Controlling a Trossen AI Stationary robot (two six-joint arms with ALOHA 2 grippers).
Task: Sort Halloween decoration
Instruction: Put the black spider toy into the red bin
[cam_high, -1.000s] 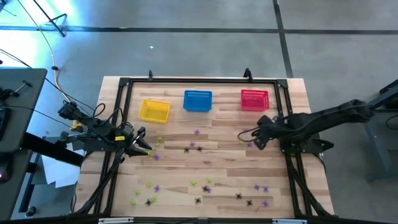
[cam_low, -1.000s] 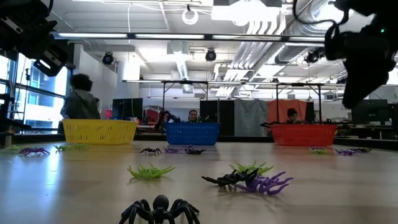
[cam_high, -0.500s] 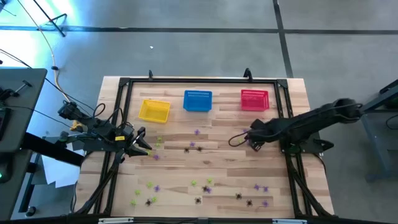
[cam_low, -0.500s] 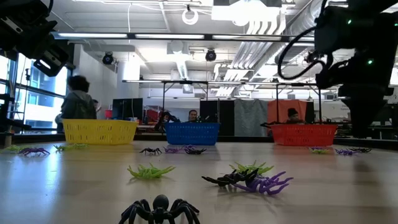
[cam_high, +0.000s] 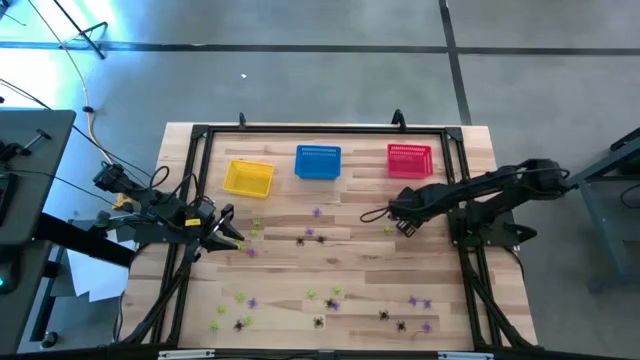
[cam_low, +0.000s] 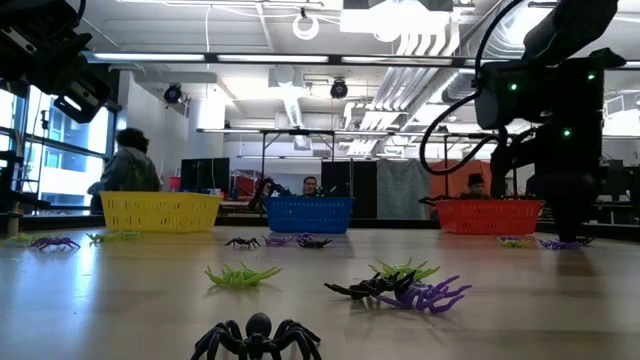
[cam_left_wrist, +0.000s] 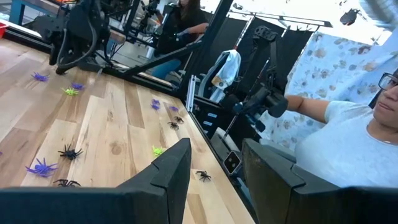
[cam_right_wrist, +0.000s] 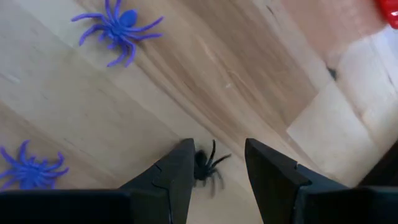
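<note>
The Halloween decoration lies scattered over the wooden table (cam_high: 350, 280) as small purple, yellow-green and black spiders. My right gripper (cam_high: 400, 224) hangs open, pointing down, in front of the red basket (cam_high: 409, 160). In the right wrist view a black spider (cam_right_wrist: 208, 165) lies on the wood between and just below the fingertips of my right gripper (cam_right_wrist: 217, 144), partly hidden by one finger. Two purple spiders (cam_right_wrist: 118, 26) (cam_right_wrist: 25, 171) lie beside it. My left gripper (cam_high: 238, 241) waits open at the table's left side, pointing level across the table, and my left gripper (cam_left_wrist: 214, 146) has nothing between its fingers.
The yellow basket (cam_high: 248, 178), blue basket (cam_high: 318, 162) and red basket stand in a row at the far side. A black frame (cam_high: 465, 200) runs around the table. More spiders lie mid-table (cam_high: 310, 238) and along the near edge (cam_high: 330, 300). People show in the room beyond.
My right gripper has come down toward the table and tipped from slanting to nearly straight down, shifting a little toward the table's left. Its fingers have stayed open.
</note>
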